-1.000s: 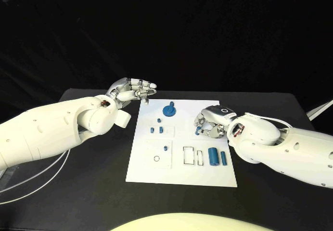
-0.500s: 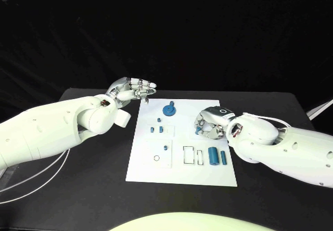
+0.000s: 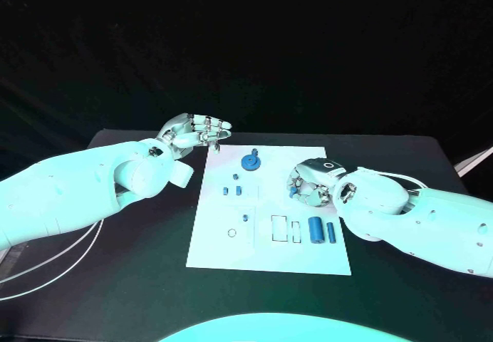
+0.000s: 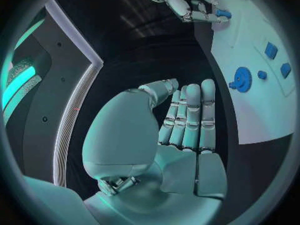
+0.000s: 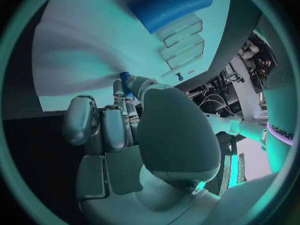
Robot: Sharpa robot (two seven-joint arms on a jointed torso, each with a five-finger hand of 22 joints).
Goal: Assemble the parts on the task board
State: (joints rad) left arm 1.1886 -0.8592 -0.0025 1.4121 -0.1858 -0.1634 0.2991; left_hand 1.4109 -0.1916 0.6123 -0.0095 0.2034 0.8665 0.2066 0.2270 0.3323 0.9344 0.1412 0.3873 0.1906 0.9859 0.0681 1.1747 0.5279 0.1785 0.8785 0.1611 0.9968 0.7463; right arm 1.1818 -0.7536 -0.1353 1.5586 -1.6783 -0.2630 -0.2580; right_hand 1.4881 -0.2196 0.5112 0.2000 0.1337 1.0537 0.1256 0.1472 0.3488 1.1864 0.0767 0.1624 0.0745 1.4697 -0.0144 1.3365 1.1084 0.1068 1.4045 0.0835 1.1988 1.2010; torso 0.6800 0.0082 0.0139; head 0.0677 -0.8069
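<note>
The white task board lies in the middle of the black table. On it are a blue gear, small blue pegs, a thick blue cylinder and a thinner one. My right hand hovers over the board's right side and pinches a small blue part between thumb and finger; the right wrist view shows the small blue part at the fingertips above the board. My left hand hangs off the board's far left corner, holding nothing, its fingers side by side.
Outlined empty slots sit beside the cylinders, and a small ring lies on the board's left half. Bare black table surrounds the board. A white cable trails under my left arm.
My right hand has turned slightly and edged left over the board with the small part still pinched. The left hand has stayed put.
</note>
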